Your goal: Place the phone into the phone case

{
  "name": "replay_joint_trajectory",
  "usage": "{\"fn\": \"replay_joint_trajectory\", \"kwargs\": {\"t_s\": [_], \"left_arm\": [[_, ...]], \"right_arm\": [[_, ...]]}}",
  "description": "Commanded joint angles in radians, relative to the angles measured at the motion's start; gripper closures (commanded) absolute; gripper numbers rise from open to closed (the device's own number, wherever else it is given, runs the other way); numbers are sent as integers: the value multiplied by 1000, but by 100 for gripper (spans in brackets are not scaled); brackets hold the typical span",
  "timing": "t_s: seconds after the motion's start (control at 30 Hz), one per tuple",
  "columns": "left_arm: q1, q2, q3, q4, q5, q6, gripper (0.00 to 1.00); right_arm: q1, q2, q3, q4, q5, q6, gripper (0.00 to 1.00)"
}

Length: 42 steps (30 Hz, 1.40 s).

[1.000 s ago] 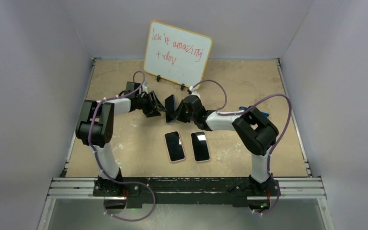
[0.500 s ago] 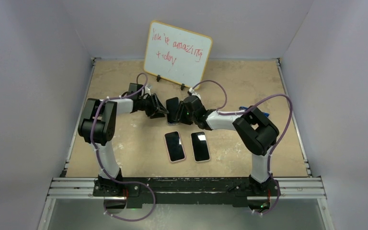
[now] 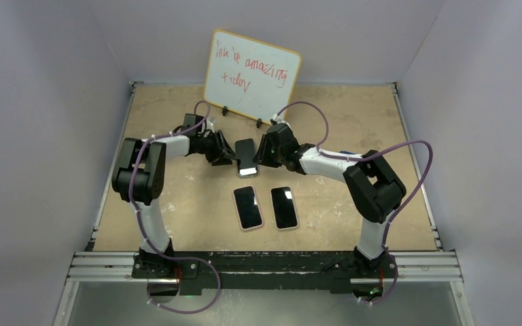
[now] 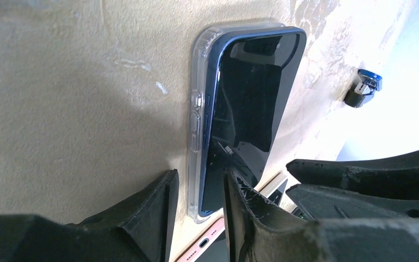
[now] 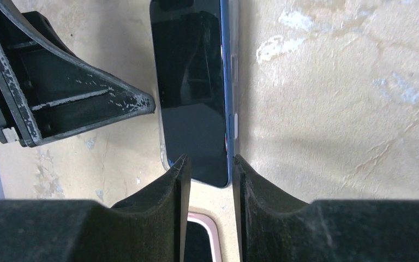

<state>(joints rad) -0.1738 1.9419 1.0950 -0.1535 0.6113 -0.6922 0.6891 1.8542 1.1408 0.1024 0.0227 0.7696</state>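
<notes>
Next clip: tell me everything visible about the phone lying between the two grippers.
The phone is a blue-edged slab with a glossy black screen, face up and flat on the table, sitting in a clear phone case whose side wall shows button bumps. The left gripper and right gripper each straddle a corner, jaws parted; contact is unclear.

Top view: we look down from above, behind arm bases (image 3: 153, 252); far; whole table (image 3: 177, 115) in frame.
Left wrist view: close, low, we face past left gripper (image 4: 199, 173) onto phone (image 4: 245, 109).
Right wrist view: close, past right gripper (image 5: 209, 158), opposite side.
All three share phone.
</notes>
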Motion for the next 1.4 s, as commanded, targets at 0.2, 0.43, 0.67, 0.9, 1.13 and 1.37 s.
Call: {"fn": "replay_joint_trajectory", "kwargs": {"t_s": [0.2, 0.43, 0.67, 0.9, 1.13, 1.37], "left_arm": [[-9, 76, 49, 28, 16, 14, 62], [-17, 72, 10, 22, 5, 26, 65], [-47, 17, -93, 65, 4, -18, 67], [-56, -6, -132, 58, 5, -30, 68], [-39, -24, -86, 9, -13, -16, 67], [-14, -26, -36, -24, -46, 10, 62]], "right_arm": [[-29, 84, 96, -8, -91, -57, 71], [-28, 135, 103, 31, -111, -63, 81], [-13, 132, 66, 91, -190, -1, 100], [0, 142, 5, 88, -157, 61, 99], [-4, 74, -11, 48, -140, 57, 86], [-30, 56, 8, 83, -139, 52, 58]]}}
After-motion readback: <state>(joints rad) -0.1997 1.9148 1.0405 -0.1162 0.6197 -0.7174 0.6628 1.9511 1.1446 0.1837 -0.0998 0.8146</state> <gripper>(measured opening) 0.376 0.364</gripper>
